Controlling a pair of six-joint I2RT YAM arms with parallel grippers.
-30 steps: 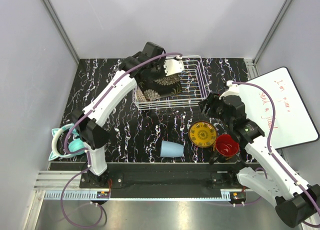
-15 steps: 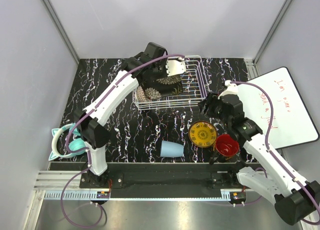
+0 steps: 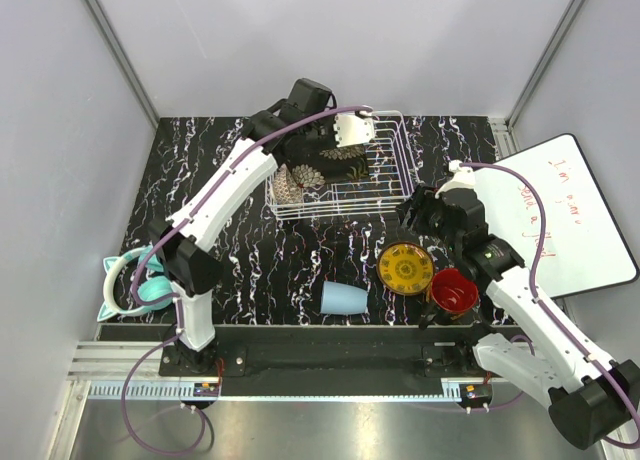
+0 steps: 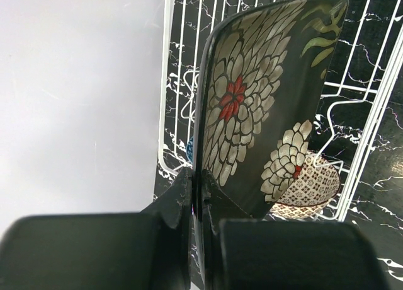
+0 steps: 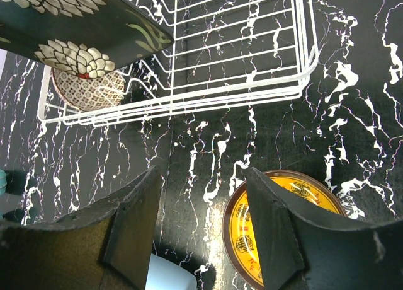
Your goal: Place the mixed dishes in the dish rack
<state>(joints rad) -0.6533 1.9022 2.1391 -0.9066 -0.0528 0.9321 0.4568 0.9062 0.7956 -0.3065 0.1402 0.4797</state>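
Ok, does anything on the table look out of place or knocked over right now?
The light-blue cup lies on its side on the table, in front of the dish rack, rather than standing upright. Nothing looks spilled or broken.

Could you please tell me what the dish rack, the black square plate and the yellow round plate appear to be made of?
The dish rack looks like white-coated metal wire: thin, uniform rods. The black square plate seems glazed ceramic, given its glossy painted flowers, though melamine is possible. The yellow round plate looks glossy too; ceramic or plastic, I cannot tell.
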